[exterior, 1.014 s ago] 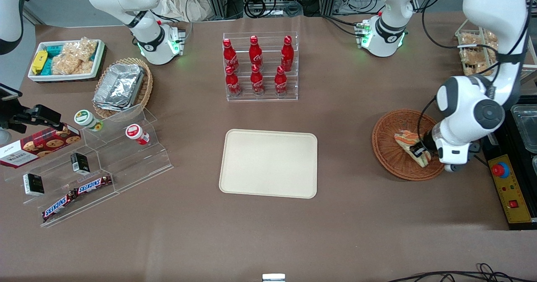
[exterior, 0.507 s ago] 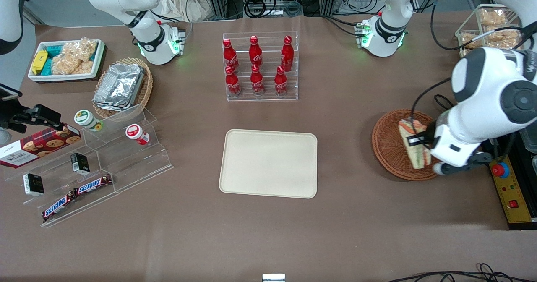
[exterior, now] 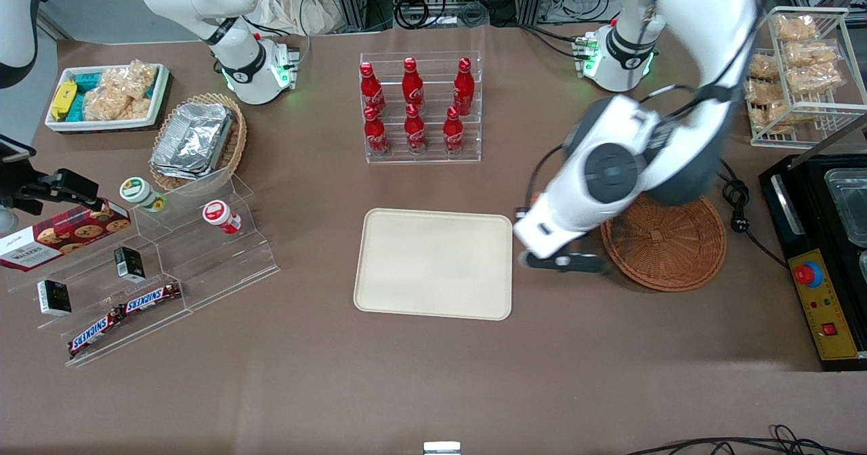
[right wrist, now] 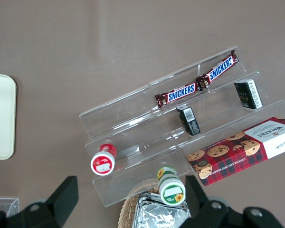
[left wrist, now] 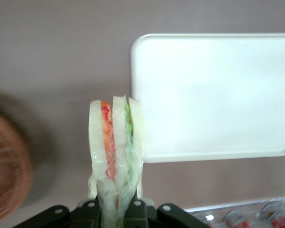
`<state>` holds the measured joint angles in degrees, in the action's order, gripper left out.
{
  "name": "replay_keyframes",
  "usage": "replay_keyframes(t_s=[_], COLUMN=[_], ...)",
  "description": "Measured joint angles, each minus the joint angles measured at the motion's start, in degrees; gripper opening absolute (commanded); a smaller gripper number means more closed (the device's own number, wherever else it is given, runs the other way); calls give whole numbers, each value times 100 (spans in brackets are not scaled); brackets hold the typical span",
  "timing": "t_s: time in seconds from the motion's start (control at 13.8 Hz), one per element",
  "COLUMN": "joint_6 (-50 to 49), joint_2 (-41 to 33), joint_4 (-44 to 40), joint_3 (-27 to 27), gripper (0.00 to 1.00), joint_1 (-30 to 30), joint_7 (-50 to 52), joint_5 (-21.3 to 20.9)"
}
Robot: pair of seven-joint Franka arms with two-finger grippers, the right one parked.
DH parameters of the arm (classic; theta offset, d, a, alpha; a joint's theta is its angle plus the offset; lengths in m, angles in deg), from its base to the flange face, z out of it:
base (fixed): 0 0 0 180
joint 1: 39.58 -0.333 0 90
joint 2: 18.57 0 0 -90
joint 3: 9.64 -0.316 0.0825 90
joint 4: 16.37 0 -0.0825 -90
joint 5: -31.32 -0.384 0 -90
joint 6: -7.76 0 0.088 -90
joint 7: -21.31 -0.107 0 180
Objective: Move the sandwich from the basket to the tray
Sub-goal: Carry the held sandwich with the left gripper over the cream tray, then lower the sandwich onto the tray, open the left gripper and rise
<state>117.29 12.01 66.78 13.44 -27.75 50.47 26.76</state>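
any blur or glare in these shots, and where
Left wrist view: the tray is washed out to near white by glare, the basket is smeared with blur, while the sandwich clamped in the gripper reads fairly sharp. Front view: evenly lit, with soft blur on the working arm beside the tray. Right wrist view: sharp, no glare.

Front camera high, looking down over the whole table, both wrist cameras close, downward, all sharing the tray (exterior: pixel 433 264)
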Motion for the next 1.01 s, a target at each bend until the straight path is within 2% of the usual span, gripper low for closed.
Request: replay_keyframes(t_s=[0.14, 0.36, 0.65, 0.72, 0.8, 0.87, 0.94, 1.01], joint_6=[758, 1202, 1522, 1538, 1540, 1540, 1540, 1541], joint_2=[554, 1238, 1526, 1542, 1557, 1568, 1574, 1576], joint_4=[-32, -109, -149, -149, -149, -149, -149, -149], joint_3=[-13, -39, -39, -40, -45, -57, -85, -109], gripper=[0, 0, 1, 21, 34, 58, 98, 98], joint_1=[159, 325, 515, 565, 594, 596, 588, 577], joint_7=[134, 369, 809, 911, 967, 981, 981, 981], joint_5=[-47, -583, -764, -769, -770, -771, -771, -772])
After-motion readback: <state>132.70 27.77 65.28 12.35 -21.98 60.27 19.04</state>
